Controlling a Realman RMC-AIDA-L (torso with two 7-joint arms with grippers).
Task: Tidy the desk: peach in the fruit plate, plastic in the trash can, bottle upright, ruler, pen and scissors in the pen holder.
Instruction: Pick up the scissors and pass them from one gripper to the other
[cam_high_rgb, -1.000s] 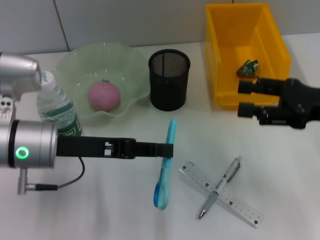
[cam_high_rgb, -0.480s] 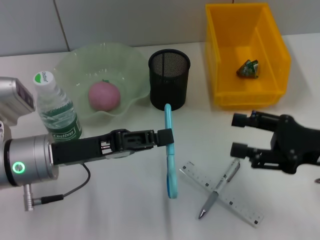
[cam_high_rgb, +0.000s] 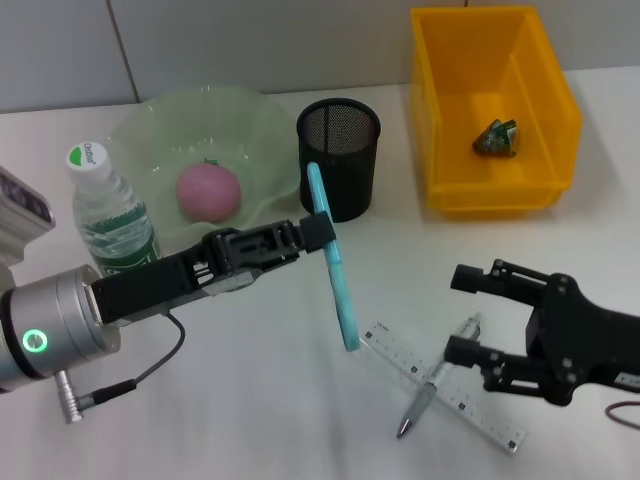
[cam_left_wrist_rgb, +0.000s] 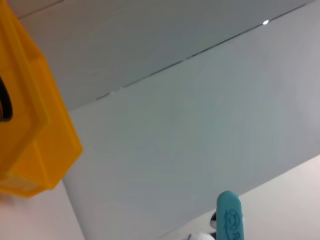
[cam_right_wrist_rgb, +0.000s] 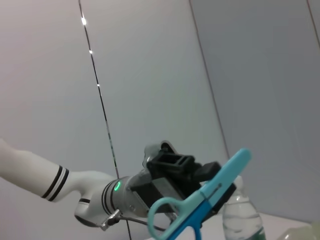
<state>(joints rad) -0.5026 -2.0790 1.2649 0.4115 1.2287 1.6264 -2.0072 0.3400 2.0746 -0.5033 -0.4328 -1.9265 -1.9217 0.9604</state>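
- Just in front of the black mesh pen holder (cam_high_rgb: 339, 158), the left gripper (cam_high_rgb: 318, 234) is clamped on a pair of blue scissors (cam_high_rgb: 333, 262) and holds them off the desk (cam_high_rgb: 250, 400), tilted, with one end at the holder's front wall and the other end hanging lower, toward the robot.
- In the right wrist view the scissors (cam_right_wrist_rgb: 202, 206) show their finger loop at the low end, pinched by the left gripper (cam_right_wrist_rgb: 210, 181).
- In front of the pen holder and toward the robot's right, a clear ruler (cam_high_rgb: 445, 388) lies flat on the desk with a silver pen (cam_high_rgb: 439, 375) lying across it.
- The right gripper (cam_high_rgb: 460, 315) hovers right beside the pen's upper end, its two fingers spread apart and holding nothing.
- To the left of the pen holder sits the green fruit plate (cam_high_rgb: 160, 125), with the pink peach (cam_high_rgb: 208, 192) in it.
- Left of the plate, farther from the holder, the water bottle (cam_high_rgb: 108, 214) stands upright, touching the plate's rim or nearly so.
- To the right of the pen holder stands the yellow trash can (cam_high_rgb: 543, 105), with a crumpled piece of plastic (cam_high_rgb: 497, 137) on its floor.
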